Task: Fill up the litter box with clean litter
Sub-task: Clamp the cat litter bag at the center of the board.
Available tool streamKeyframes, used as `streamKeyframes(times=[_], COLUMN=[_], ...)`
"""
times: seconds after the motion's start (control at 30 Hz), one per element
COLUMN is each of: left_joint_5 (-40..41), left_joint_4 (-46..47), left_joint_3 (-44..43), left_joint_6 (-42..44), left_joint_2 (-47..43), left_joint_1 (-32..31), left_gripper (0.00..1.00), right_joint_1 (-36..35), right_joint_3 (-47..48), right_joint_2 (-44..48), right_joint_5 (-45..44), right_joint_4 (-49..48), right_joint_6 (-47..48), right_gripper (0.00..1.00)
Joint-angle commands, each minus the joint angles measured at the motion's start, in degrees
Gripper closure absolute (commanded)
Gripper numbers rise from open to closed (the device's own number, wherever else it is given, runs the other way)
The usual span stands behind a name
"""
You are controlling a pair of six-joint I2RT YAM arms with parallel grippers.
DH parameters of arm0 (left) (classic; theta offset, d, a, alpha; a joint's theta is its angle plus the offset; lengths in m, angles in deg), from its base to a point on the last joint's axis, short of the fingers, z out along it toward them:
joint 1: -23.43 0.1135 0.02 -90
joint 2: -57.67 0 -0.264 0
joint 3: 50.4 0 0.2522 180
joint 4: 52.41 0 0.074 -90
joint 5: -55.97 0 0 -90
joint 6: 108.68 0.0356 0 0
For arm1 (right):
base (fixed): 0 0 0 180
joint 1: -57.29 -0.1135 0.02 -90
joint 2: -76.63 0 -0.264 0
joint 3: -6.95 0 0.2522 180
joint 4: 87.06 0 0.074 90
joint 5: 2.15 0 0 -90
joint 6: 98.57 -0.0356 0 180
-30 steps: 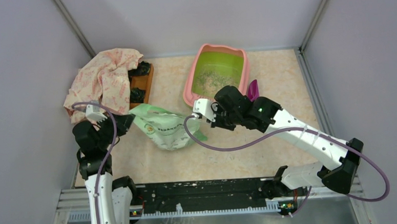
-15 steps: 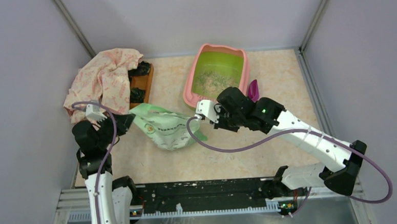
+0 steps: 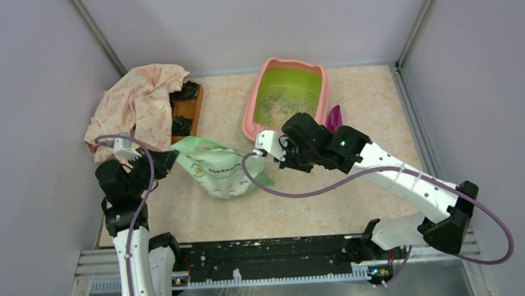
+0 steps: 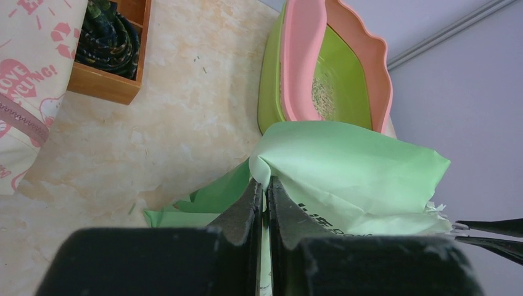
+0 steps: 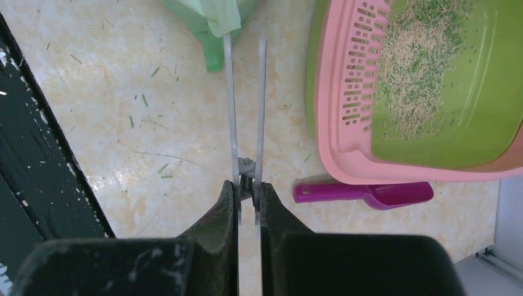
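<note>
Top view: the rectangular plastic litter box (image 3: 250, 121), pink-rimmed and lime-green inside, sits at the far edge of the table (image 3: 366, 102), with pale beige litter granules (image 3: 274, 106) lying thinly inside it.

Left wrist: the left gripper (image 4: 265, 185) is clenched on a light green printed bag (image 4: 345, 166).

Right wrist: the right gripper (image 5: 248, 188) grasps thin metal scissors (image 5: 229, 111), blades slightly apart at the bag's corner.

The pink-rimmed, lime-green litter box (image 3: 251, 111) sits flat at twelve o'clock on the surface (image 3: 366, 102), with a thin scatter of beige litter (image 3: 278, 106) inside.

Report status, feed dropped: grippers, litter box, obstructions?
Left gripper shut on bag. Right gripper shut on scissors, blades at bag corner. Litter box barely filled. Path clear.
</note>
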Motion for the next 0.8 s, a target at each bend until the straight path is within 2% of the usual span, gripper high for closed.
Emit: streamKeyframes(times=[0.0,0.33,0.77], left_joint_5=[-1.2,-1.9,-3.1], left_joint_4=[0.2,1.0,2.0], left_joint_3=[1.1,1.4,1.8], left_joint_6=[-0.2,-0.5,-1.2], left_joint_2=[-0.3,-0.2,0.0], left_joint_1=[0.4,0.5,0.9], left_gripper=[0.91,0.91,0.91], right_joint_1=[-1.2,-2.1,-2.2], right_joint_3=[5.3,10.9,8.8], right_joint_2=[-1.8,-6.8,-1.2], right_joint_5=[0.2,-0.8,-4.9], right_joint_4=[-1.7,0.6,4.6], right_joint_6=[0.0,0.7,-2.3], right_gripper=[1.0,1.0,1.0])
